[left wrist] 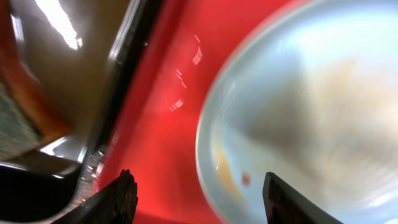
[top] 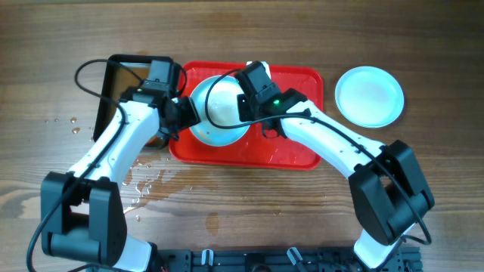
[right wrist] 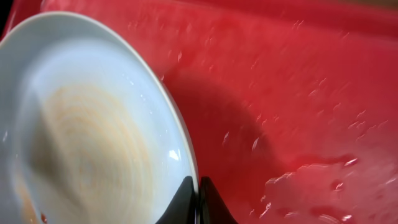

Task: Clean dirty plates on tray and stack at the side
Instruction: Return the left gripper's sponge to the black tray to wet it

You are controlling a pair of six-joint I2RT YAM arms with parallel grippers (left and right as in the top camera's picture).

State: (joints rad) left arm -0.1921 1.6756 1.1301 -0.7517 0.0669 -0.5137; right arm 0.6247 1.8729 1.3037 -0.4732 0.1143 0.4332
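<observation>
This is a robot lab bench laid out as a small dishwashing station. Two white-and-black robot arms, the left arm [top: 113,143] and the right arm [top: 333,143], rise from a black rail [top: 249,261] at the near edge of a wood-grain tabletop [top: 423,38]. A green light [top: 277,103] glows on the right arm. The kitchen things sit loose on the wood. A red tray [top: 302,83] at the tabletop's middle sits below a smeared plate [right wrist: 87,143] held by the right arm. A black pan [top: 128,58] of brown water lies just beside the tray's left edge. A clean plate [top: 369,96] sits toward the far right corner, and water drops [top: 144,185] are scattered near the left arm.
</observation>
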